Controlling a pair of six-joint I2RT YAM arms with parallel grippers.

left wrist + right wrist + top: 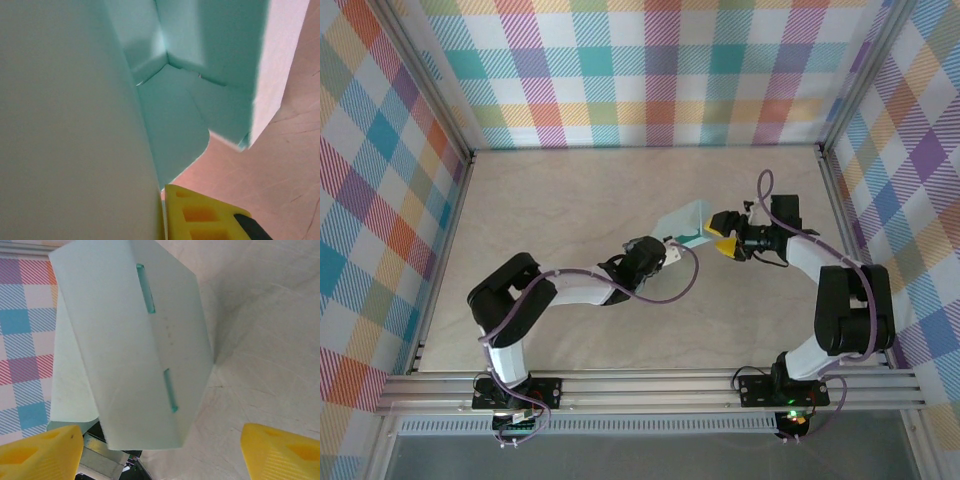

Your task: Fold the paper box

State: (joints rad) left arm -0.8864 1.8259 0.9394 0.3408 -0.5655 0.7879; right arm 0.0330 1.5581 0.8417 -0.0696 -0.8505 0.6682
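Top external view puts the paper box (685, 222) above the middle of the table (570, 180), a little right of centre, between the 2 arms and tilted. The left gripper (675, 247) reaches in from the lower left and meets the box at its near lower edge. The right gripper (722, 232) sits just beside the box on its right, pointing toward it. Left wrist view shows the mint card of the paper box (75, 125) very close. 1 broad panel lies flush against the inner face of the yellow finger (200, 215), and the other finger is hidden behind that panel, so this gripper is pinching a wall of the box. Past the panel the inside of the box is partly folded, with a rounded flap (175, 135) hanging loose toward the table. Right wrist view has the paper box (130, 340) straight ahead, showing creased outer panels and 2 narrow slots (146, 288) along 1 fold line. The right gripper (160, 432) is spread wide, its 2 yellow fingertips (280, 450) at the lower corners of that view and clear of the card. A plaid wall (25, 315) stands behind the box.
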